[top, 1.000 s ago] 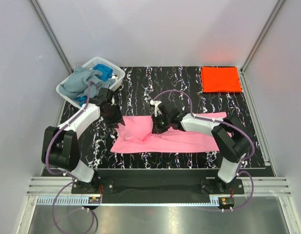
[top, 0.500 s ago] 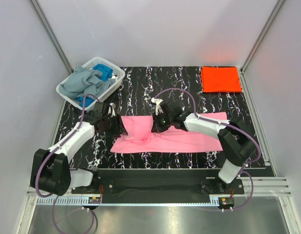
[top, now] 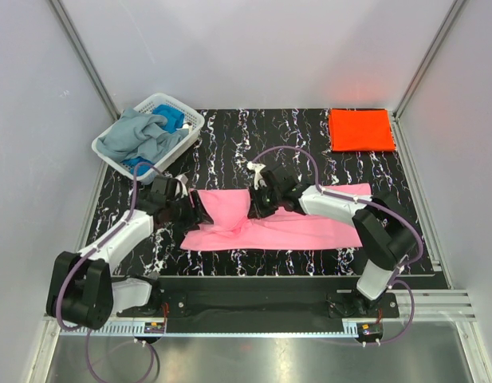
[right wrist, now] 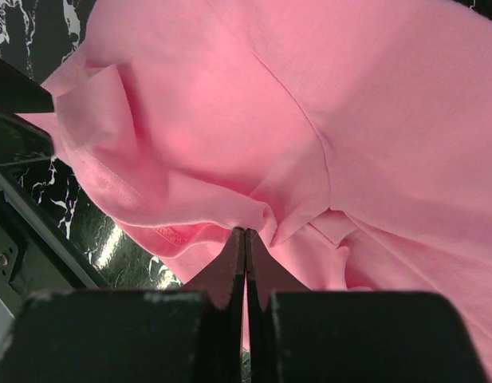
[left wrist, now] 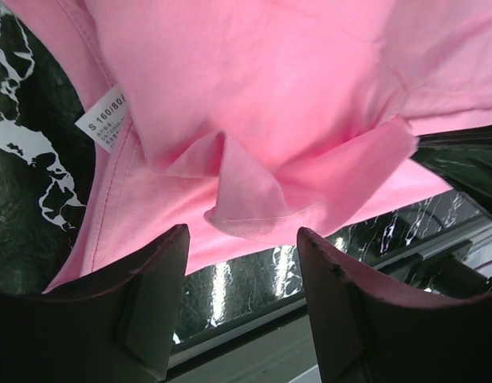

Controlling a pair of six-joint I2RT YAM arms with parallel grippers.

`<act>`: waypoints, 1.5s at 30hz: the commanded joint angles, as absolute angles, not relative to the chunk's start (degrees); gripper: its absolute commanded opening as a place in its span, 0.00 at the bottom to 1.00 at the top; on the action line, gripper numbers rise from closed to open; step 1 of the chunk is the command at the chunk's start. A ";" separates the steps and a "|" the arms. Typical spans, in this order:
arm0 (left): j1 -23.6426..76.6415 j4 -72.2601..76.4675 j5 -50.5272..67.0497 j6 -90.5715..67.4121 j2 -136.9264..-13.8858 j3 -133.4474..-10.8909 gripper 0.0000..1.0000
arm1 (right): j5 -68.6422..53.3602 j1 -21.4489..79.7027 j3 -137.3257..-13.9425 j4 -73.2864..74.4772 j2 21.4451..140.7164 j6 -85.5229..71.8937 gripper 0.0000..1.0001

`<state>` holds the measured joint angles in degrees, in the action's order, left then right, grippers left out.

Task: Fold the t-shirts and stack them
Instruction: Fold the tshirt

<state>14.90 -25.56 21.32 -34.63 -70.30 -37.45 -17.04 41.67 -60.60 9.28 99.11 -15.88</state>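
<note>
The pink t-shirt (top: 293,227) lies across the middle of the black marbled table, its left part folded over into a raised flap (top: 226,206). My left gripper (top: 194,212) is at the flap's left edge, open, with a sleeve hem (left wrist: 253,215) just beyond its fingertips. My right gripper (top: 257,199) is shut on a fold of the pink t-shirt (right wrist: 253,120) at the flap's right edge. A folded orange-red t-shirt (top: 360,129) lies at the far right corner. Grey-blue (top: 130,136) and blue (top: 171,120) t-shirts are bunched in the basket.
The white lattice basket (top: 184,116) stands at the far left corner, close behind my left arm. A size label (left wrist: 104,120) shows on the pink cloth. The table's near edge and metal rail (left wrist: 253,351) run just below my left gripper.
My left arm has swung down and nearer, carrying its gripper along the flap's left edge. The pink flap looks about the same. My right gripper has barely moved.
</note>
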 commanded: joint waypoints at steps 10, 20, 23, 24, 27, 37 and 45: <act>14.77 -28.55 10.64 -38.76 -61.00 -35.60 0.51 | -12.57 40.96 -63.01 12.30 100.55 -19.50 0.00; 14.85 -25.32 14.23 -39.99 -65.82 -31.99 0.22 | -13.27 40.96 -63.19 12.30 99.32 -21.09 0.00; 15.64 -23.21 14.85 -41.22 -67.93 -31.64 0.17 | -13.27 40.96 -63.19 12.22 98.96 -21.27 0.00; 15.91 -22.68 15.03 -41.66 -68.46 -32.16 0.17 | -13.18 40.96 -63.28 12.30 98.79 -21.27 0.00; 16.17 -19.61 16.17 -42.27 -70.75 -32.87 0.17 | -13.45 40.96 -63.72 12.22 98.79 -21.27 0.00; 16.00 -14.59 16.61 -43.07 -76.01 -45.43 0.24 | -10.99 40.61 -64.86 13.18 98.35 -21.18 0.00; 14.50 -14.84 14.86 -40.35 -84.20 -51.14 0.27 | -11.78 38.15 -65.92 14.41 98.09 -22.76 0.04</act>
<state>15.00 -14.76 15.97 -42.22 -83.40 -49.19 -12.64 39.27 -63.13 13.72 100.27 -21.78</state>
